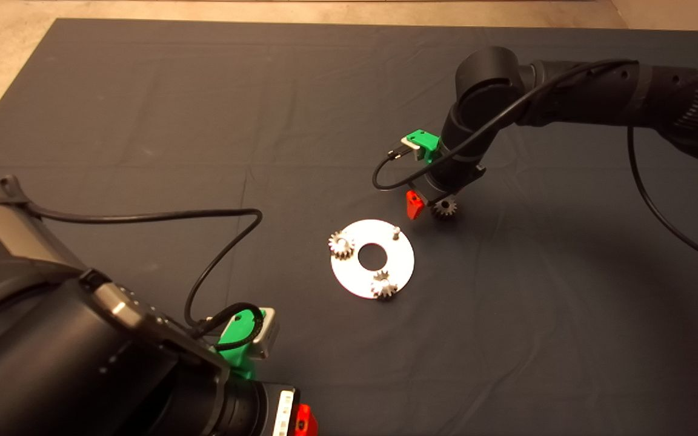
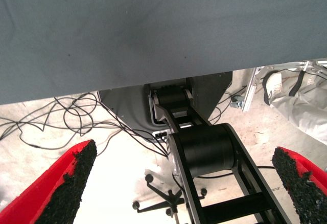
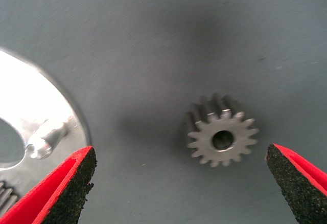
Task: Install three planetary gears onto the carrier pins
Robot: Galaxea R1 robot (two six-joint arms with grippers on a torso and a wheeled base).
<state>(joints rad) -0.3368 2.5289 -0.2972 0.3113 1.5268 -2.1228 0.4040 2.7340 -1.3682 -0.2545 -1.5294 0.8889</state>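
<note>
Two gears (image 1: 342, 244) pinned, one gear (image 1: 445, 208) loose.

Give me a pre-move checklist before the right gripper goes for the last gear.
1. Third gear free on the mat, flat, hole up: ok.
2. Right gripper open, over the gear: ok. Gear sits nearer one finger than the other, so centring: not ok.
3. Target carrier pin bare and upright on the plate: ok.
4. Other two gears on their pins: look seated; full depth cannot tell.
5. Left gripper parked at the mat's near edge, open, away from the plate: ok.
6. Right arm's cable clear of the plate: ok.
</note>
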